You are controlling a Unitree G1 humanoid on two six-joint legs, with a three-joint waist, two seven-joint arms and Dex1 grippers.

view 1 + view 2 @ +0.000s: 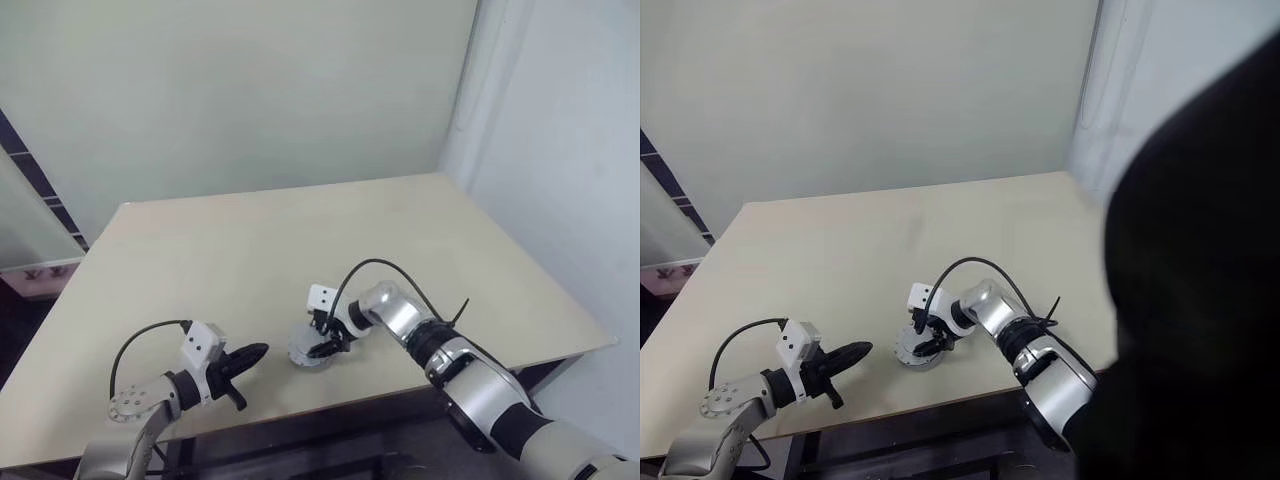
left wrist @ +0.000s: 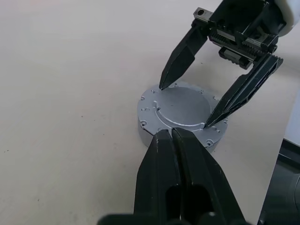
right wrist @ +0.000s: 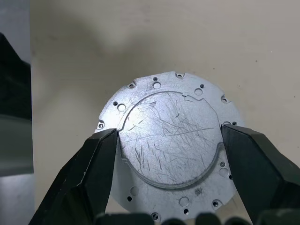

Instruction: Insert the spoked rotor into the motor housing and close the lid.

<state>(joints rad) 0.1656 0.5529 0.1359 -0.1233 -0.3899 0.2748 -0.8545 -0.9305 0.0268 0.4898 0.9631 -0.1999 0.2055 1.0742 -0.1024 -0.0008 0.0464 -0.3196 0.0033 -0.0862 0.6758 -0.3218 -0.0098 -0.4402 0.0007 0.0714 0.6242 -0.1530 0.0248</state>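
A pale wooden table (image 1: 300, 240) carries one round, flat, grey metal assembly near its front edge: the scratched grey metal lid (image 3: 171, 145) with small screw holes round its rim lies flat on top of the motor housing (image 2: 145, 133), whose low grey side wall shows beneath it. The spoked rotor is hidden, presumably already inside. The right gripper (image 1: 322, 338) points down over the lid, its black fingers (image 2: 180, 56) spread wide, tips touching opposite edges of the raised centre. The left gripper (image 1: 245, 362) is closed and empty, just beside the assembly. Closing looks nearly finished; only final seating seems left
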